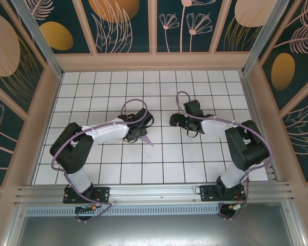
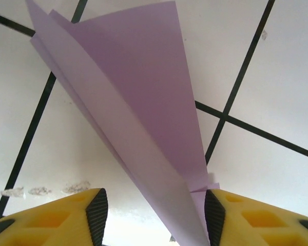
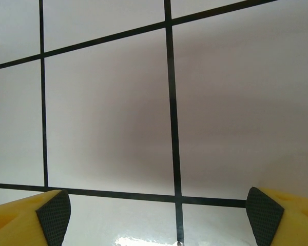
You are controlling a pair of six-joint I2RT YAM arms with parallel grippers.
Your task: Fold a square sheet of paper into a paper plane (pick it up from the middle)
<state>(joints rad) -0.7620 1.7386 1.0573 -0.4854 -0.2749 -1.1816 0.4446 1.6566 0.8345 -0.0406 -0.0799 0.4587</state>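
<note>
The plane is near the middle of the table, well off every edge. Its narrow end stands between the half-spread jaws of the left gripper, leaning on one pad while the other stands clear, so nothing is clamped. The right gripper gapes wide over bare table, grasping nothing. A left pinch that lands off-centre could crush or skew the loose folds, or the thin paper could slip out on lifting.

The paper plane is mostly hidden beneath the left gripper, its tip poking out
</note>
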